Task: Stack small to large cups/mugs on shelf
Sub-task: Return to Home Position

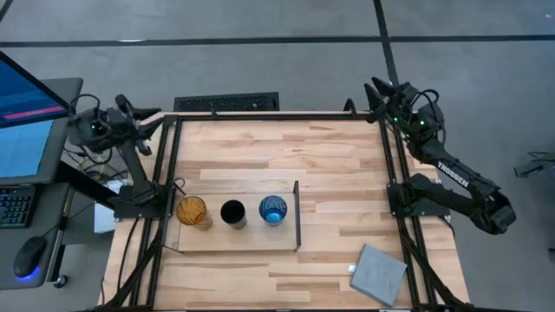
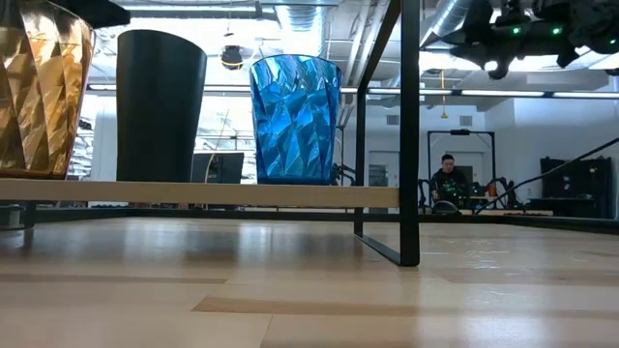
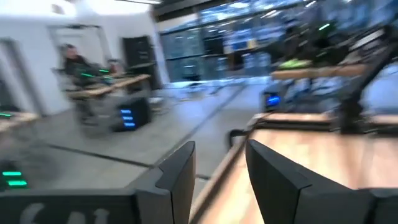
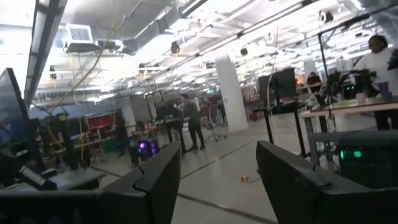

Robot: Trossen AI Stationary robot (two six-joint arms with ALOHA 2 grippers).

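The pale plywood shelf [image 1: 234,236] lies on the table's near left part, its thin dark upright wall [image 1: 297,215] on the right short edge. Three cups stand upright on it in a row: the orange tumbler [image 1: 192,211], the black cup [image 1: 232,212] and the blue cup [image 1: 273,210]. In the low view they show as orange tumbler [image 2: 39,87], black cup [image 2: 160,106] and blue cup [image 2: 295,118]. My left gripper [image 1: 156,113] is at the table's far left corner, open and empty. My right gripper [image 1: 375,89] is at the far right corner, open and empty.
A grey square pad [image 1: 380,274] lies at the table's near right. A dark grille [image 1: 227,103] sits beyond the far edge. A monitor and keyboard [image 1: 22,139] stand left of the table. People show in the room behind [image 2: 447,179].
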